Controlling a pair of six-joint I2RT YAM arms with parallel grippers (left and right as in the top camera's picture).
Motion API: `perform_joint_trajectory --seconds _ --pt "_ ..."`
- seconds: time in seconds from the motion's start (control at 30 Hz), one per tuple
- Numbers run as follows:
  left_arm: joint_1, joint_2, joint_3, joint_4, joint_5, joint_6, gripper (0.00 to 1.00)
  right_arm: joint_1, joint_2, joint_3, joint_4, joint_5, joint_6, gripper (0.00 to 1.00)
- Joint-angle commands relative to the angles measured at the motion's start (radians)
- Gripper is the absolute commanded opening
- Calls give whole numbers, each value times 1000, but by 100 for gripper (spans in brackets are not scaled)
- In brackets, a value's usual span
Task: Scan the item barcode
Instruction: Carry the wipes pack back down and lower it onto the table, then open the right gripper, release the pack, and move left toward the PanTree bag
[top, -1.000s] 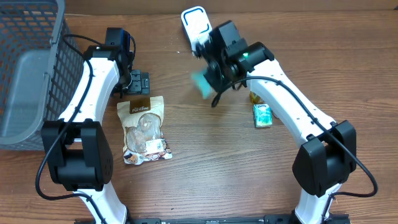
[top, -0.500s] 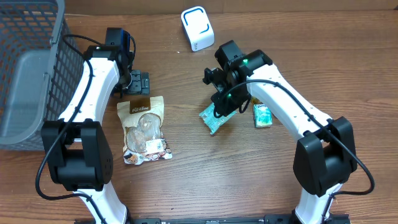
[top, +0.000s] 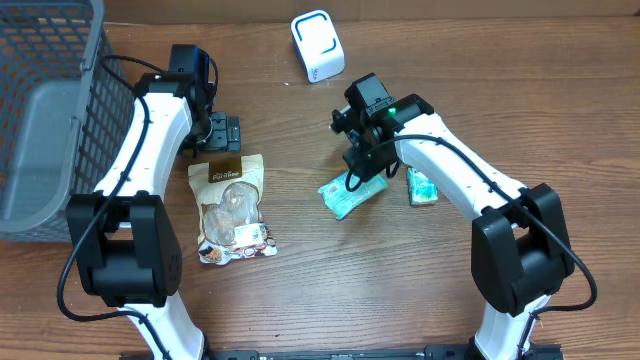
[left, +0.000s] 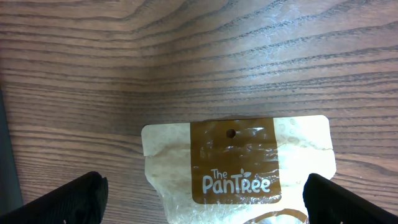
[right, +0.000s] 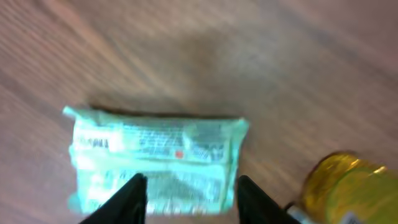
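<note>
Overhead: teal packet (top: 350, 194) lies flat on the wooden table (top: 300, 290), down-frame of the white scanner (top: 318, 46) and slightly to its right, well apart from it. Printed side up; print blurred in the right wrist view, barcode not legible.

Right gripper (top: 365, 165) sits between scanner and packet, over the packet's scanner-side end. Right wrist view: both fingers (right: 134, 198) stand apart above the packet (right: 155, 155), not clamped on it.

Small green carton (top: 422, 185) lies farther right of the scanner than the packet, at about the same depth. Yellow-topped item (right: 345, 186) just beside the packet; type cannot be told.

Left gripper (top: 222, 133), down-left of the scanner, jaws spread wide, holding nothing. PanTree pouch (left: 239, 168) lies just past it, farther from the scanner. Grey basket (top: 50, 100) far left of the scanner.
</note>
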Motion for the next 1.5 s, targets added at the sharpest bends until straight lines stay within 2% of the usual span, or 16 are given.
perform_joint_trajectory --seconds 0.0,0.07,0.17,0.23,0.33,0.43,0.5,0.63,0.73,1.0,1.37,1.47 --pt "4 -18 12 2 -6 22 100 -4 -5 -10 52 55 15 52" --pt "4 -18 12 2 -6 22 100 -4 -5 -14 98 57 51 58" --pt "4 -18 12 2 -5 22 100 -4 -5 -29 167 55 158 56" --pt "4 -18 12 2 -5 22 100 0 -4 -39 196 49 261 50" --pt "4 -18 12 2 -6 22 99 10 4 -39 203 43 434 34" --pt "4 -18 12 2 -6 22 100 23 18 -39 203 42 622 24" --pt "4 -18 12 2 -5 22 100 37 29 -39 203 19 685 18" --pt "4 -18 12 2 -6 22 99 66 58 -39 219 -45 689 8" --pt "4 -18 12 2 -6 22 100 90 79 -39 236 -47 740 4" --pt "4 -18 12 2 -5 22 99 119 157 -39 223 -43 858 4" --pt "4 -18 12 2 -6 22 100 114 166 -39 -35 25 852 7" --pt "4 -18 12 2 -6 22 100 114 166 -39 -86 47 805 10"
